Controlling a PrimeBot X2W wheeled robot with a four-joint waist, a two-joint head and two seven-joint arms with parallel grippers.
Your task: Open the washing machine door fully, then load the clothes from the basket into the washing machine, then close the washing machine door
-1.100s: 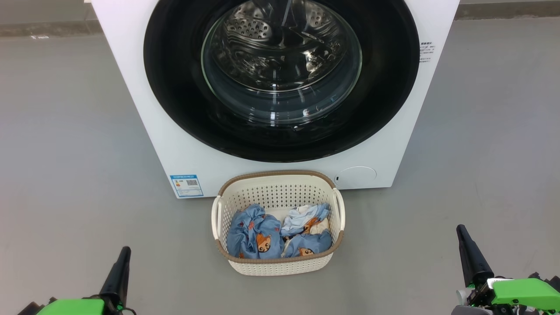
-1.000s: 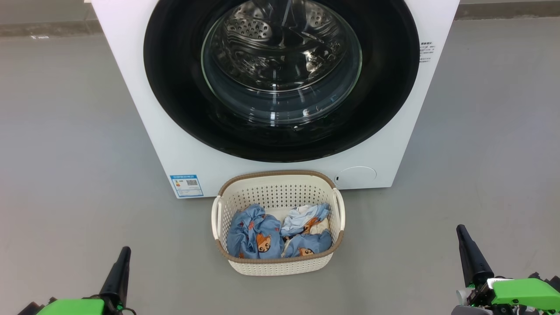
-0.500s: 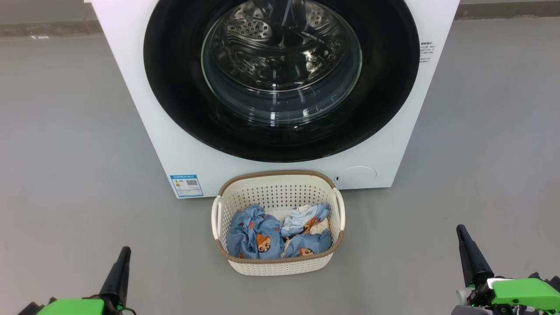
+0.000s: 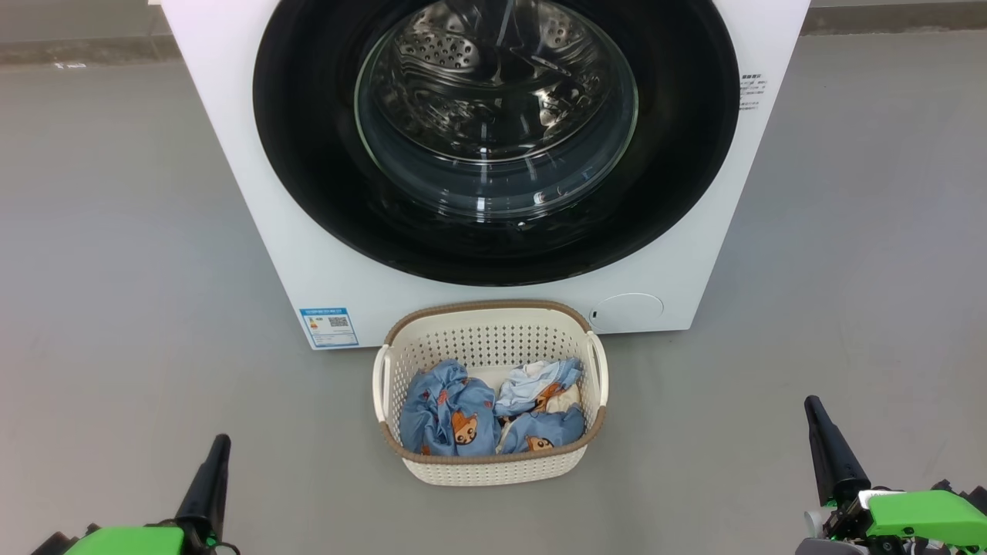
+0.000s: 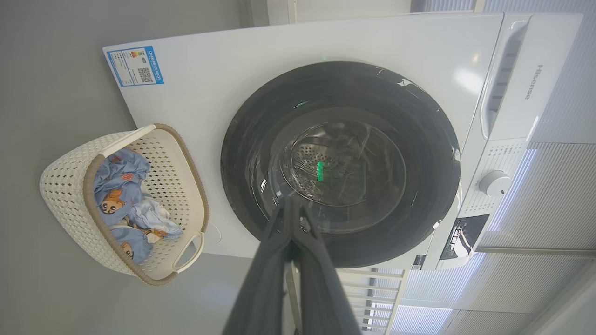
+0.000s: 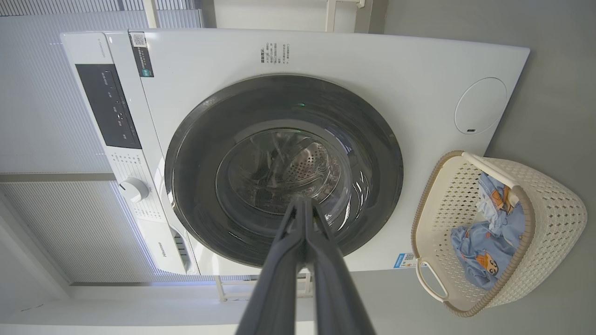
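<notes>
The white washing machine stands ahead with its round black-rimmed door closed flat against its front; the steel drum shows through the glass window. On the floor right before it sits the cream basket, holding blue clothes printed with orange faces. My left gripper is low at the left and my right gripper low at the right, both shut, empty and well short of the basket. The wrist views show the door, the basket and each shut gripper.
Bare grey floor spreads on both sides of the machine and the basket. A blue label sticker is on the machine's lower left front and a round service flap at its lower right. The control panel and knob lie above the door.
</notes>
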